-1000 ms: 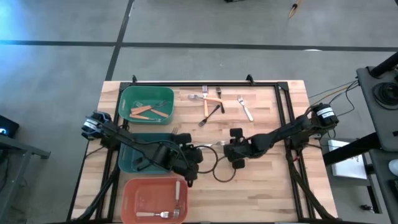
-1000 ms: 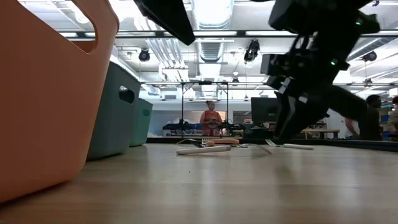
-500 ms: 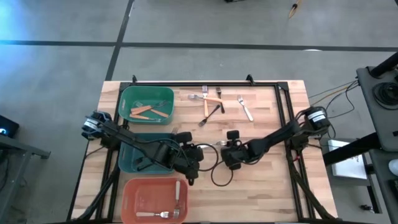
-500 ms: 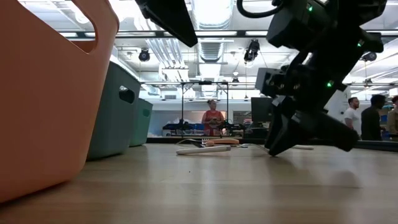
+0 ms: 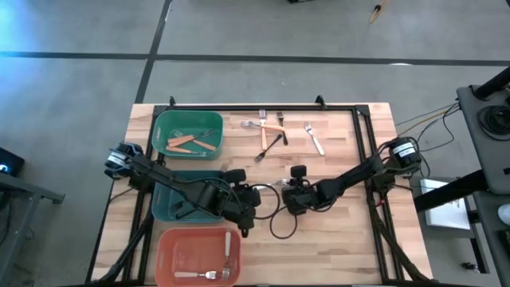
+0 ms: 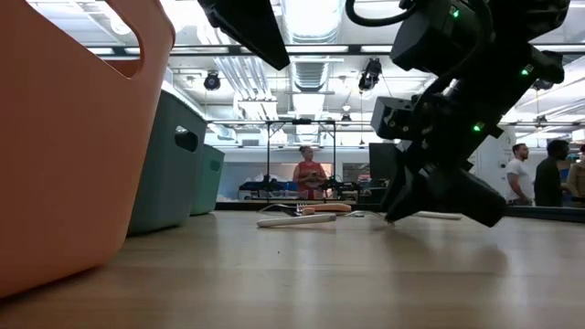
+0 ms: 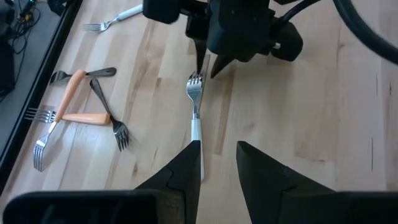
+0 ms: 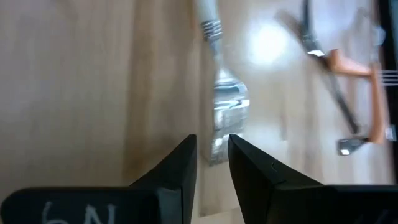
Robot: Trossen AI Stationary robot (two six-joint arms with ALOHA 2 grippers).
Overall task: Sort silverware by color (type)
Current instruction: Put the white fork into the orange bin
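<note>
step in hand: a handover or joint pick of 1 white-handled fork (image 7: 195,118) at counter (image 5: 343,239) centre, by my reading; its tines point at the right gripper (image 7: 207,65), its handle toward the left gripper (image 7: 217,163).
how to do it well: only 1 gripper should carry the fork; the other should let go before any lift, or the fork twists. Keep the lift low and straight. White forks lie in the salmon bin (image 5: 171,243) at 7 o'clock, so that looks like the goal.
right gripper: fingertips parted narrowly, straddling the fork's tines, tips at or touching the counter; in its wrist view the tines (image 8: 225,115) sit just ahead of the gap. Whether it pinches them, cannot tell.
left gripper: fingers apart, the handle end well below them (image 7: 185,165), not clamped as far as I can see.
right arm pose: reaches in from 3 o'clock, stretched low, wrist pitched steeply down.
left arm pose: comes from 9 o'clock over the teal bin (image 5: 162,209), wrist high, facing the right gripper.
other silverware: loose forks (image 5: 269,134) at 12 o'clock; orange-handled ones in the green bin (image 5: 163,119) at 10 o'clock.
</note>
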